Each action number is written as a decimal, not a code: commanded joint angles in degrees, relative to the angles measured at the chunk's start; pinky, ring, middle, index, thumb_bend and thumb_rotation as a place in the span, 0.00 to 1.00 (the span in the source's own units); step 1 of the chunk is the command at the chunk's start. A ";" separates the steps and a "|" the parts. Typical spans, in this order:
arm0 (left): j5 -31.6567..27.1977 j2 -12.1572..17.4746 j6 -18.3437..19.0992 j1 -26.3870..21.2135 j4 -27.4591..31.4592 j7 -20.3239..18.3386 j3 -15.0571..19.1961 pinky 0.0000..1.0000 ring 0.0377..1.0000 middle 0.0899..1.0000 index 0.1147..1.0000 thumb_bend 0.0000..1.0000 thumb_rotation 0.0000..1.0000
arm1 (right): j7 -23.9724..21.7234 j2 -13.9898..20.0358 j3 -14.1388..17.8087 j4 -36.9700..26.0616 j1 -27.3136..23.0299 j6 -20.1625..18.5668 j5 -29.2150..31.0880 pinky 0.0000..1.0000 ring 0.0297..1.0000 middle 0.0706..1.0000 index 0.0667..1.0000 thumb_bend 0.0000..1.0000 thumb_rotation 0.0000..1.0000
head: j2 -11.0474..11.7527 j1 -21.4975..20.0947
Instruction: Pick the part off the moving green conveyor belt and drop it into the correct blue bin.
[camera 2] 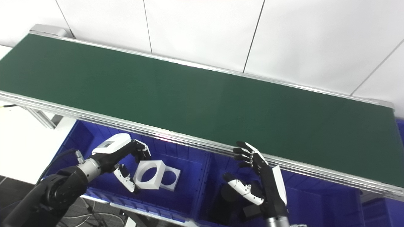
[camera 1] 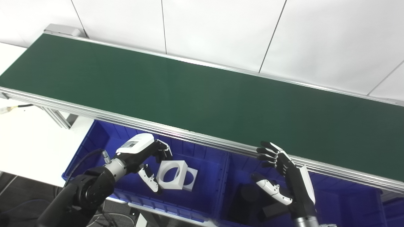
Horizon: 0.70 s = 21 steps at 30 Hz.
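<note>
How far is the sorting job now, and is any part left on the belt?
Done: one white square part lies in the left blue bin, dark parts in the right bin. In hand: one white square part, in the left robot hand; the right robot hand is open. Left: the green belt shows no part.

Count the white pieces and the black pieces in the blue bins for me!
White square pieces with a round hole: 1, in the left blue bin
Black pieces: 2 (round one, blocky one), in the right blue bin
Total: 3
</note>
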<state>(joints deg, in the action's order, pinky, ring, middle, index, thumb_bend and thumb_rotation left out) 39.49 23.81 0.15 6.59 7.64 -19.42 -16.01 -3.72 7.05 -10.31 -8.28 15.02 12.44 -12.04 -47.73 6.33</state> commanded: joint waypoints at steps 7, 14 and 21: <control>5.43 -0.77 0.46 -3.67 -2.44 2.23 -2.08 0.73 0.58 0.46 0.40 0.52 0.00 | -0.87 0.67 0.66 -1.36 -0.53 0.76 1.10 0.63 0.69 0.74 0.80 0.67 0.47 | 0.32 1.01; 6.21 -1.75 0.01 -5.90 -7.21 4.30 -2.73 0.69 0.55 0.44 0.42 0.52 0.00 | -0.76 0.82 0.83 -1.12 -0.54 1.09 0.84 0.62 0.69 0.73 0.80 0.66 0.46 | 0.57 1.33; 5.95 -1.94 0.17 -6.12 -7.89 5.10 -2.78 0.69 0.55 0.44 0.42 0.52 0.00 | -0.79 0.78 0.90 -0.98 -0.44 1.31 1.18 0.62 0.69 0.73 0.80 0.67 0.46 | 0.73 1.39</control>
<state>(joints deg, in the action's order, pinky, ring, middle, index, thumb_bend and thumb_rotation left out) 45.39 21.58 0.88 1.94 -1.06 -16.19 -19.04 -4.42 7.79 -9.75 -8.28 14.94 12.45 -11.69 -46.93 7.65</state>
